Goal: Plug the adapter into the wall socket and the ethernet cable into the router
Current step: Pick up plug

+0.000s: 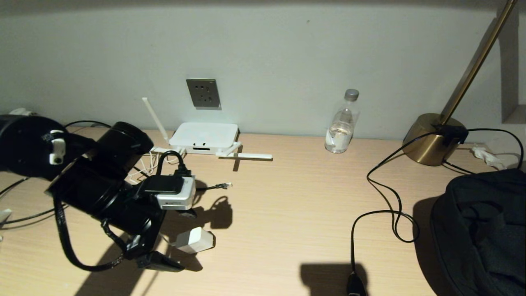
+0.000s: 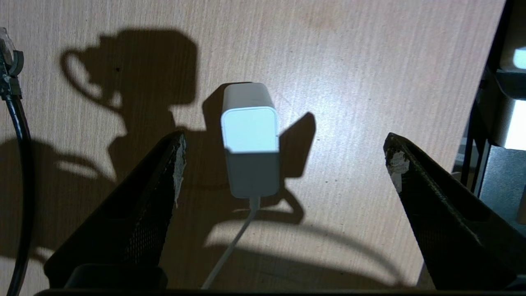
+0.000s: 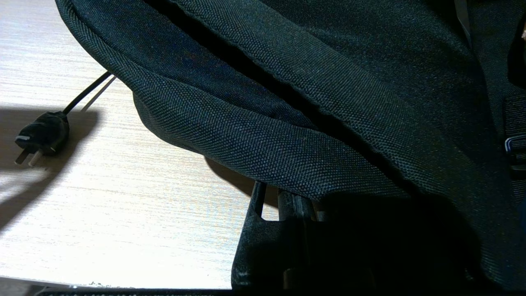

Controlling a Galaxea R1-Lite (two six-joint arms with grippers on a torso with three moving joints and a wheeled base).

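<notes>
The white adapter lies on the wooden desk with its thin white cord trailing back toward my left arm. My left gripper hangs open just over it. In the left wrist view the adapter sits between the spread fingers, nearer one fingertip, untouched. The ethernet cable ends in its clear connector behind the gripper, and the ethernet cable also runs along the edge of the wrist view. The router sits against the wall under the grey wall socket. My right gripper is parked by a black bag.
A water bottle stands by the wall. A brass lamp at the back right trails a black cord to a loose plug. A black bag fills the front right corner. Loose white cords lie left of the router.
</notes>
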